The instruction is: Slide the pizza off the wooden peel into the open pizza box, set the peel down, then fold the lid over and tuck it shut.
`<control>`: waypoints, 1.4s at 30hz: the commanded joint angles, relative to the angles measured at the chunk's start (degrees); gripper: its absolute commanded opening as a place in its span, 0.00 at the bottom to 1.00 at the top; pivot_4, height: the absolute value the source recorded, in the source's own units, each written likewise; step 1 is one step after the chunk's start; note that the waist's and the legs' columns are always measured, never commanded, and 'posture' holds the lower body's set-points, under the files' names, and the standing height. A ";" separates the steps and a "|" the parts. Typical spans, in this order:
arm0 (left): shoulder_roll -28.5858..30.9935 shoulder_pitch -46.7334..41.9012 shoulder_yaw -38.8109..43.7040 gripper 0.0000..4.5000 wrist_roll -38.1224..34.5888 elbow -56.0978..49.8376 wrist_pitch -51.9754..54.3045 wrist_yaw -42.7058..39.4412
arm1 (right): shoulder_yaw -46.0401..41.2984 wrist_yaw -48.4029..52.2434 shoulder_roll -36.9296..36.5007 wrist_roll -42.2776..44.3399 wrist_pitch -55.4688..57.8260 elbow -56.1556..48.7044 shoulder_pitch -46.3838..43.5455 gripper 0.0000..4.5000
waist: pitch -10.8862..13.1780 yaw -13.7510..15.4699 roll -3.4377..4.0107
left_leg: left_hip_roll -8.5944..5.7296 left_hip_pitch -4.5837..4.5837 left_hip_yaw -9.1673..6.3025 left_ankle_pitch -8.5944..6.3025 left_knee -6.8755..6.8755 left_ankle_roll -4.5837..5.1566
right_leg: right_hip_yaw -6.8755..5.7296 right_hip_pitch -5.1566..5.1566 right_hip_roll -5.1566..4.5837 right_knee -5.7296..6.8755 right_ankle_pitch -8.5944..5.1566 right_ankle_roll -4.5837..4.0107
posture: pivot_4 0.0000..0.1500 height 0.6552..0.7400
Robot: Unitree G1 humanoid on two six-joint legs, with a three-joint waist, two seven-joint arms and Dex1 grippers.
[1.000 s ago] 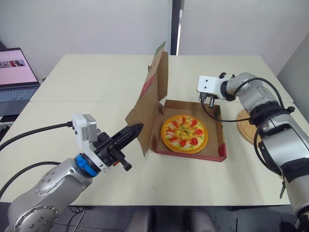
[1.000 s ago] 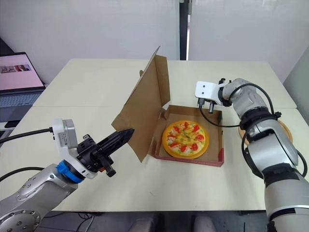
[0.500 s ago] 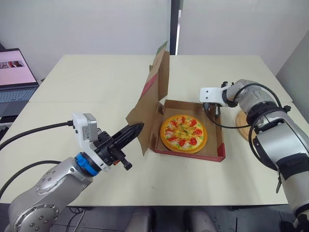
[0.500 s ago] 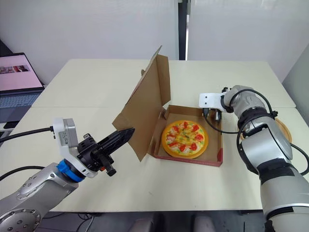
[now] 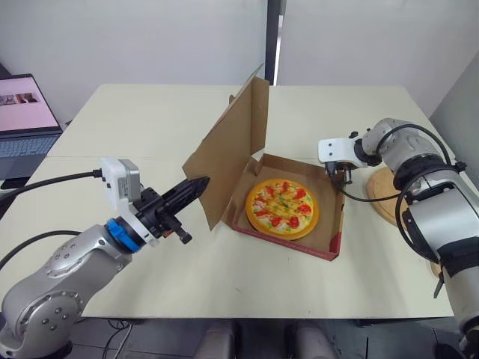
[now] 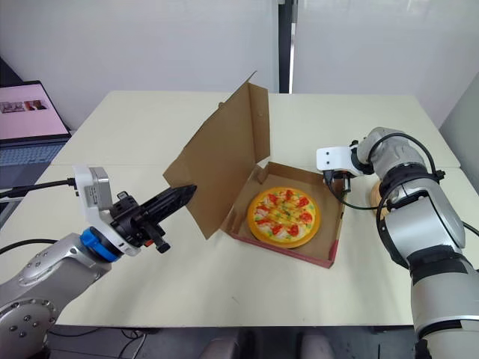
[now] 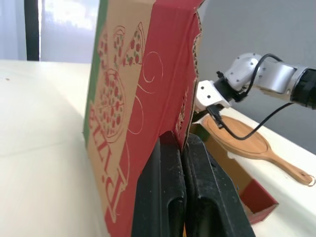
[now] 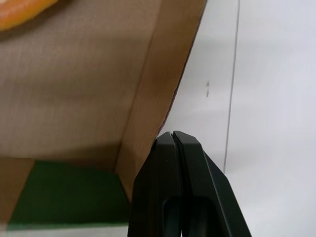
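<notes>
Left to right. A laptop (image 5: 22,120) stands at the far left edge of the table (image 5: 150,120). The left gripper (image 5: 202,182) has its two fingers clenched on the edge of the lid (image 5: 232,146), which stands raised and leans a little toward the box (image 5: 331,243). The pizza (image 5: 283,207) lies flat inside the box, so the sliding step appears done. The right gripper (image 5: 337,175), clenched on nothing, sits at the box's far right wall, apparently bracing it. The peel (image 5: 389,196) rests on the table just right of the box, already set down.

Remaining step, as judged: fold and tuck the lid. Hazards: the fingers pinching smooth card may skid off the lid; the light box, already lying askew to the table edge, may slide or turn instead of hinging; the lid may come down on the right gripper if that gripper is not withdrawn; an untucked flap could drag across the pizza.
</notes>
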 commanded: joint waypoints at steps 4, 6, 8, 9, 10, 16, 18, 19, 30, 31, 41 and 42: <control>0.53 -8.22 -1.52 0.00 6.56 7.86 -1.00 -7.31 | -2.39 9.88 -3.49 2.87 -2.49 -4.63 2.85 0.00 | 0.00 0.04 0.00 | 0.00 0.00 -0.02 0.00 0.00 0.00 | -0.03 0.02 0.01 -0.01 0.00 0.00 | 1.00 0.86; -0.10 -10.16 -2.52 0.00 8.46 10.10 -1.22 -9.25 | -3.31 12.86 -4.22 4.57 -2.43 -7.18 4.16 0.00 | 0.00 -0.13 0.00 | 0.00 0.00 -0.02 0.00 0.00 0.00 | -0.03 0.02 0.01 -0.01 0.00 0.00 | 1.00 0.86; -0.66 -11.97 -3.55 0.00 10.36 12.41 -1.47 -11.51 | -4.51 16.11 -4.98 6.44 -1.42 -10.78 5.86 0.00 | 0.00 -0.19 0.00 | 0.00 0.00 -0.02 0.00 0.00 0.00 | -0.04 0.02 0.00 0.00 0.00 0.00 | 1.00 0.86; -1.10 -13.13 -4.27 0.00 11.47 13.82 -1.74 -12.63 | -5.07 17.67 -5.55 7.42 -0.77 -13.08 6.98 0.00 | 0.00 -0.19 0.00 | 0.01 0.00 -0.02 0.00 -0.01 0.00 | -0.04 0.02 0.01 0.00 0.00 0.00 | 1.00 0.86; -1.43 -14.01 -4.80 0.00 12.39 14.88 -1.88 -13.65 | -5.44 18.67 -6.11 8.01 -0.17 -15.18 8.00 0.00 | 0.00 -0.20 0.00 | 0.01 0.00 -0.03 0.00 0.00 0.00 | -0.04 0.01 0.00 0.02 0.00 0.00 | 1.00 0.86; -4.78 -22.70 -9.24 0.00 19.62 24.64 -4.45 -20.12 | -8.63 27.81 -11.91 14.64 8.75 -35.98 18.38 0.00 | 0.01 0.38 -0.01 | -0.01 -0.03 -0.08 0.00 0.04 0.00 | -0.10 0.03 -0.01 0.01 0.01 0.01 | 1.00 0.86; -6.24 -25.21 -10.10 0.00 21.46 27.42 -5.17 -21.59 | -9.41 29.63 -13.97 16.78 12.66 -43.50 22.28 0.00 | 0.01 0.52 -0.02 | -0.02 -0.06 -0.12 0.00 0.08 0.00 | -0.14 0.04 -0.03 0.01 0.01 0.02 | 1.00 0.86; -6.95 -26.35 -10.62 0.00 22.24 28.65 -5.46 -22.45 | -9.76 30.09 -15.05 18.37 15.35 -48.00 24.50 0.00 | 0.01 0.59 -0.02 | -0.02 -0.07 -0.10 0.00 0.08 0.00 | -0.12 0.03 -0.03 0.00 0.01 0.02 | 1.00 0.86; -12.59 -33.40 -11.72 0.00 26.83 39.19 -5.64 -28.17 | -15.51 26.39 -21.80 31.25 41.02 -85.19 44.75 0.00 | 0.02 0.31 -0.05 | -0.02 -0.08 -0.15 0.00 0.08 0.00 | -0.13 0.04 -0.05 0.00 0.01 0.02 | 1.00 0.86; -12.81 -33.98 -11.58 0.00 26.96 40.13 -5.46 -28.54 | -16.19 25.51 -21.93 32.13 42.63 -87.17 46.14 0.00 | 0.02 0.33 -0.05 | -0.02 -0.08 -0.16 0.00 0.10 0.00 | -0.13 0.05 -0.05 0.01 0.01 0.02 | 1.00 0.86; -12.39 -37.48 -10.38 0.00 29.97 45.49 -6.06 -32.11 | -26.19 16.48 -24.26 39.00 52.49 -93.48 55.44 0.00 | 0.04 0.71 -0.09 | -0.03 -0.08 -0.18 0.00 0.14 0.01 | -0.15 0.09 -0.06 0.00 0.01 0.02 | 1.00 0.86; -12.40 -37.77 -10.33 0.00 30.13 45.74 -5.95 -32.41 | -26.95 15.87 -24.36 39.95 53.25 -94.63 56.67 0.00 | 0.04 0.80 -0.10 | -0.03 -0.08 -0.18 0.00 0.14 0.01 | -0.15 0.09 -0.06 -0.01 0.01 0.03 | 1.00 0.86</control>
